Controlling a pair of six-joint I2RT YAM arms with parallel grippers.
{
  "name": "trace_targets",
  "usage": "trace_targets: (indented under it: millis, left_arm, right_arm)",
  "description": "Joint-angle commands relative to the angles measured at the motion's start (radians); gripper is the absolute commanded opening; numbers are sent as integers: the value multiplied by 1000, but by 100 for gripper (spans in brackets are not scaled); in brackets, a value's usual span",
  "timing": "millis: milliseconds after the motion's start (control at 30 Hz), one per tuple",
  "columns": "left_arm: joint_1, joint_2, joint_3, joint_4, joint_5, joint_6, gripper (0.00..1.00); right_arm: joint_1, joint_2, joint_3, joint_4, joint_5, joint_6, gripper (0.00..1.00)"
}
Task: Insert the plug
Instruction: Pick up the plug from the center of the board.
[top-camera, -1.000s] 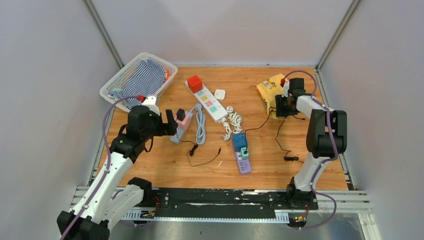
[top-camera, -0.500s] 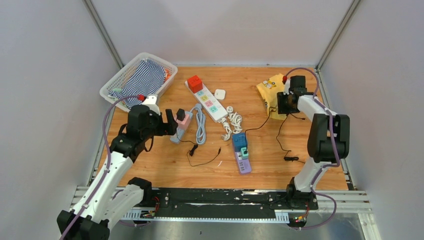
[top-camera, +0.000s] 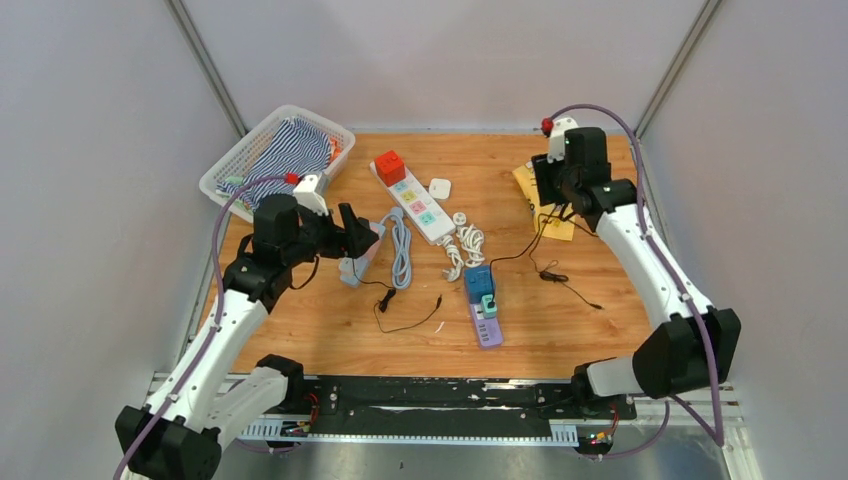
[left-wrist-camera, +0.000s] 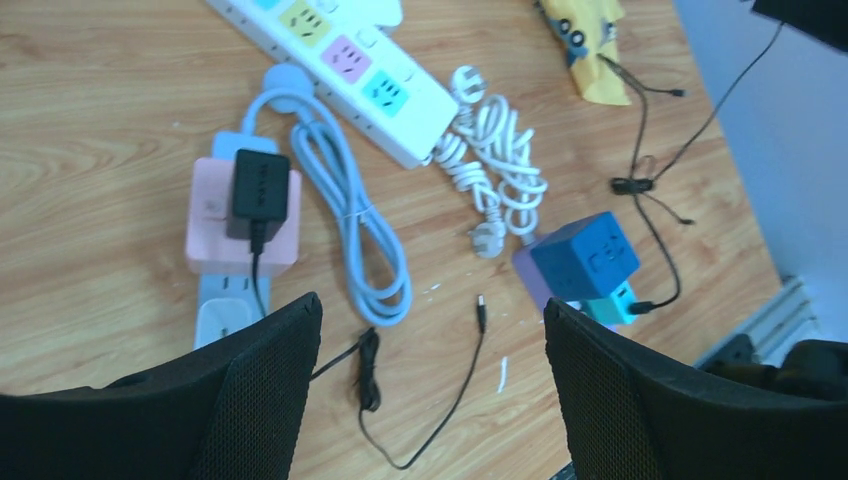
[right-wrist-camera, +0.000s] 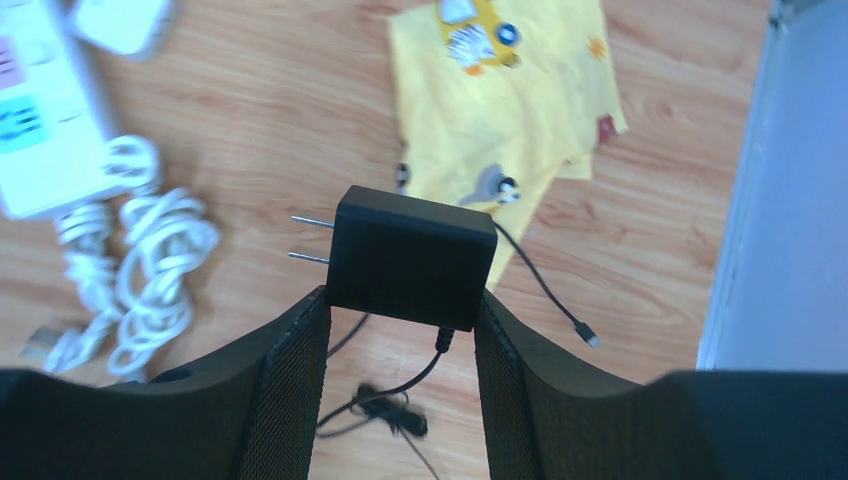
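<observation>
I am holding the black plug (right-wrist-camera: 410, 258) in my right gripper (right-wrist-camera: 400, 300). The two fingers are clamping its flat sides, so the body cannot turn. The two metal pins (right-wrist-camera: 310, 238) are sticking out free and are pointing toward the white power strip (right-wrist-camera: 30, 110). The plug is hanging in the air to the right of that strip, well apart from it, and is not yet in any socket. Its thin cable (right-wrist-camera: 395, 390) is trailing down loosely toward the table, so I think it is not pulling on the plug. A yellow cloth (right-wrist-camera: 500, 110) is lying farther from the strip than the plug, on the same side.

On the left side of the strip, my left gripper (left-wrist-camera: 430, 320) is hanging with its jaws wide apart and nothing between them. It is above a light blue power strip (left-wrist-camera: 243, 240), which is already carrying another black adapter (left-wrist-camera: 260, 185). I think it is open so that it can press a strip down while the right one is pushing the pins in.
</observation>
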Motion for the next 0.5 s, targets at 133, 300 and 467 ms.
trace_targets:
  millis: [133, 300, 467]
  left_arm:
    - [2, 58, 68, 198, 208, -175, 79]
    - [-7, 90, 28, 345, 304, -292, 78]
    - [-59, 124, 40, 346, 296, -288, 79]
  right_arm:
    - [303, -160, -64, -28, 11, -98, 33]
    - [483, -243, -151, 49, 8, -45, 33]
    - [600, -290, -234, 177, -19, 11, 33]
